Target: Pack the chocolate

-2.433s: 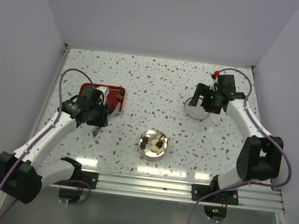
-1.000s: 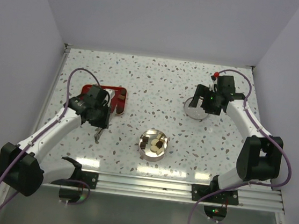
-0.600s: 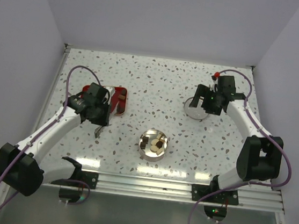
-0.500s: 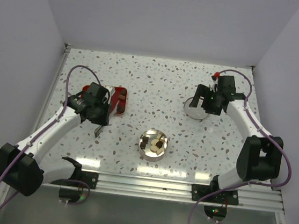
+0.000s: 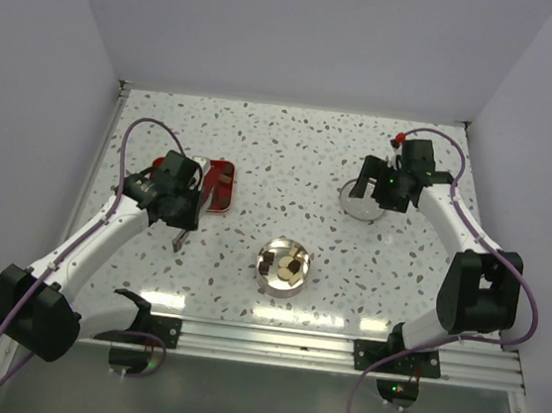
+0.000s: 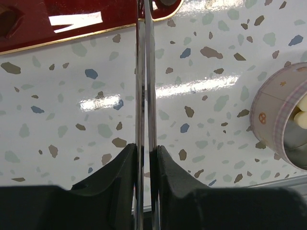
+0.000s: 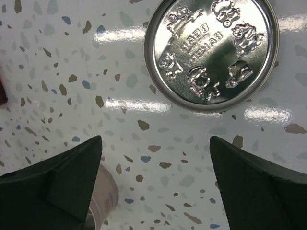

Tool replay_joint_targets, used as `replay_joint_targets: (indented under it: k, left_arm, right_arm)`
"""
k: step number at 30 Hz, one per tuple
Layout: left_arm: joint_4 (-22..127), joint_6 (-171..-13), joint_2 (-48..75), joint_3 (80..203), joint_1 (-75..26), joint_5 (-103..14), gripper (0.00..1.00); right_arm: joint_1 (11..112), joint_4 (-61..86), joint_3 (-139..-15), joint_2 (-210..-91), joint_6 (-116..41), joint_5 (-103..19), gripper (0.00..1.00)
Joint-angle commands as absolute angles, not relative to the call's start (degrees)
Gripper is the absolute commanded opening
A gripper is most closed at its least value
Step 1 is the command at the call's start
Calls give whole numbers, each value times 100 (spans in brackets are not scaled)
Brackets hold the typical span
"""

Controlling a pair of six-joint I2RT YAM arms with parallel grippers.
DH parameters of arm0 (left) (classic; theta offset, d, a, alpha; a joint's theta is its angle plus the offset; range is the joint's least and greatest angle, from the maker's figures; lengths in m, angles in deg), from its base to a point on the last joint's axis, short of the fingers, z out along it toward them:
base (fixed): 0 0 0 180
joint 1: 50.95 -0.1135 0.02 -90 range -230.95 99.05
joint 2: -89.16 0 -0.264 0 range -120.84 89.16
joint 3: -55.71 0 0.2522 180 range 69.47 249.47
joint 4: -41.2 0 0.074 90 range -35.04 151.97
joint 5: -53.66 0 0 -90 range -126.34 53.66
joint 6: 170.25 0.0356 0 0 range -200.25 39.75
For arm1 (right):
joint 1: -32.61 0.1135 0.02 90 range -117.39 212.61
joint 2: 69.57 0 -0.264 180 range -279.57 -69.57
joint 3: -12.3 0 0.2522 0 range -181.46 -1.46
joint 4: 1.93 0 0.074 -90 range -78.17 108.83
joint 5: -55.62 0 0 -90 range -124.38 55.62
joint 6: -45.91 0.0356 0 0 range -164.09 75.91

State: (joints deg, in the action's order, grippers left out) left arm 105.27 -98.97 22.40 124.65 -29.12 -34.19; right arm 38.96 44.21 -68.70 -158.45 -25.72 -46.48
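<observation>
My left gripper point(image 5: 187, 212) is shut on the long metal tweezers point(image 6: 144, 86) at the near right corner of the red tray point(image 5: 217, 179). In the left wrist view the two blades run straight up between my fingers point(image 6: 125, 165), and their tips reach the tray's edge point(image 6: 72, 33). The round tin point(image 5: 266, 276) stands at the front middle and holds several chocolate pieces point(image 5: 285, 264), dark brown and cream. My right gripper point(image 5: 373, 190) is open and empty above the tin's embossed lid point(image 7: 211, 52), which lies flat on the table.
The tin's wall shows at the right edge of the left wrist view point(image 6: 278, 120) and at the lower left of the right wrist view point(image 7: 103, 196). White walls close the table on the left, back and right.
My left gripper, still holding the tweezers, has hardly moved. The right arm, the tin and the lid have not moved.
</observation>
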Motion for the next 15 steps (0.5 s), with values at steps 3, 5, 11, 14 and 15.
replay_joint_targets:
  k: [3,5,11,14,15]
  left_arm:
    - [10401,-9756,2351,12668,-2880,-3528,33]
    - [10392,-9739,2333,12668,-2880,-3520,36]
    - [10295,-9721,2289,12642,-2818,-3529,38]
    - [10269,-9739,2298,12668,-2818,-3485,38]
    - [10260,-9756,2315,12677,-2818,-3458,38]
  right_arm:
    - [3885,4479,-6896,-15693,-2625,-4695,97]
    - [3877,4479,-6896,-15685,-2633,-4704,97]
    - [3877,4488,-6904,-15685,-2625,-4686,97]
    - [3877,4488,-6904,-15693,-2634,-4669,97]
    - [3877,4496,-6904,-15685,-2651,-4669,97]
